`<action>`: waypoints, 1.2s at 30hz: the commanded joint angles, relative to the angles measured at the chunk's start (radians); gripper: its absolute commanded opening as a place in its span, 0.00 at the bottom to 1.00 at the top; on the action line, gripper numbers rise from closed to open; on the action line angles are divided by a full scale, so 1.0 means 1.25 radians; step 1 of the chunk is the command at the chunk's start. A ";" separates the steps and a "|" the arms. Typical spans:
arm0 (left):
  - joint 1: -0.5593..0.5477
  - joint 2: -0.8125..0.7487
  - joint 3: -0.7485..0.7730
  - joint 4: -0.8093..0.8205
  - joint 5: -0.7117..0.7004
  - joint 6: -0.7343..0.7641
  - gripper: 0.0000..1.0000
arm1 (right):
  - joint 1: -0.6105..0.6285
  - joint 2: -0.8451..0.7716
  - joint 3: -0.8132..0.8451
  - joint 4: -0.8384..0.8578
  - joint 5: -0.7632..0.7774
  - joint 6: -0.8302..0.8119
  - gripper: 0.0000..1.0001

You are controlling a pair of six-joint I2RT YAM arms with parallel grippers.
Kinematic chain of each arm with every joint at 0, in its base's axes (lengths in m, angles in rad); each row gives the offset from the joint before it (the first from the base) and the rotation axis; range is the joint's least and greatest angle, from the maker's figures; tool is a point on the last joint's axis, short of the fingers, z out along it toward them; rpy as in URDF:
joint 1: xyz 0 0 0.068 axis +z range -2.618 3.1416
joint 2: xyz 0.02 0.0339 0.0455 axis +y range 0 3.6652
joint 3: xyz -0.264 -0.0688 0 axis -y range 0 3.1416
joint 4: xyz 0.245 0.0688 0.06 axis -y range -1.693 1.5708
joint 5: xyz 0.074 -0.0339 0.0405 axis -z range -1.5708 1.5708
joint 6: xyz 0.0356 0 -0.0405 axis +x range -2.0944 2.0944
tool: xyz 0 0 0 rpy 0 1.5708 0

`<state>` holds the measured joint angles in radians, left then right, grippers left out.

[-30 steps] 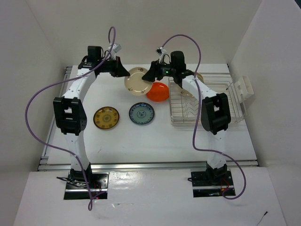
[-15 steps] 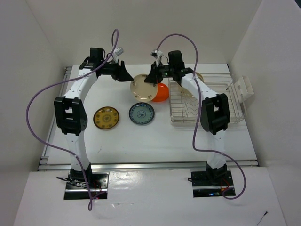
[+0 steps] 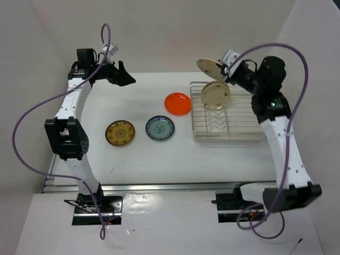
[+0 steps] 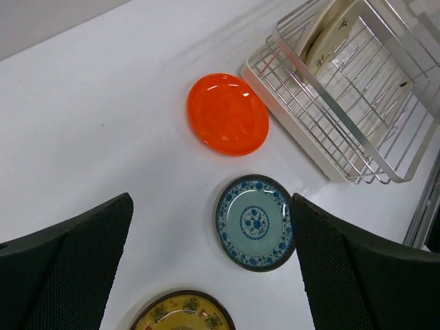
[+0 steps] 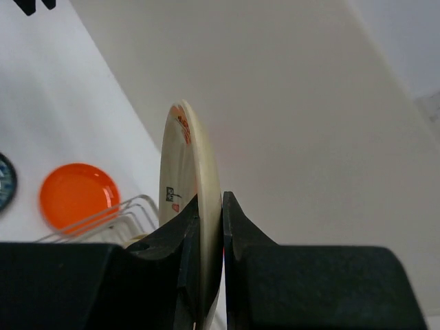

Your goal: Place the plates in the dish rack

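Observation:
My right gripper (image 3: 222,69) is shut on the rim of a cream plate (image 3: 209,68), held upright above the far left corner of the dish rack (image 3: 234,133). In the right wrist view that plate (image 5: 196,165) shows edge-on between the jaws of the gripper (image 5: 210,206). Two more cream plates stand in the rack. Flat on the table lie the orange plate (image 3: 178,103), blue-grey plate (image 3: 160,128) and yellow-brown plate (image 3: 120,133). My left gripper (image 3: 126,78) is open and empty at the far left, high above the table.
White walls close in the table at the back and both sides. Purple cables loop over both arms. A metal rail (image 3: 170,186) runs along the table's near edge. From the left wrist, the rack (image 4: 330,124) lies right of the orange plate (image 4: 227,114).
The left gripper opened, let go of the cream plate and drew back left. The right gripper closed on that plate and carried it right, over the rack.

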<state>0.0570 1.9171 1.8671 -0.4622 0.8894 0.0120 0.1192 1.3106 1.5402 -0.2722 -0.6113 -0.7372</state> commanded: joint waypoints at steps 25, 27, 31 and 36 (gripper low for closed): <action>-0.011 0.117 -0.001 0.068 -0.057 -0.071 1.00 | 0.025 0.058 -0.172 -0.079 0.294 -0.496 0.00; -0.011 0.117 -0.001 0.060 -0.057 -0.071 1.00 | 0.025 0.077 -0.180 -0.070 0.294 -0.504 0.00; -0.004 0.125 -0.001 0.060 -0.073 -0.064 1.00 | 0.025 0.095 -0.180 -0.034 0.303 -0.511 0.00; -0.004 0.143 0.018 0.053 -0.073 -0.064 1.00 | 0.025 0.127 -0.188 -0.008 0.303 -0.538 0.00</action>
<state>0.0452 2.0800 1.8427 -0.4015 0.7918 -0.0814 0.1528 1.4597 1.2903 -0.3767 -0.2386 -1.3739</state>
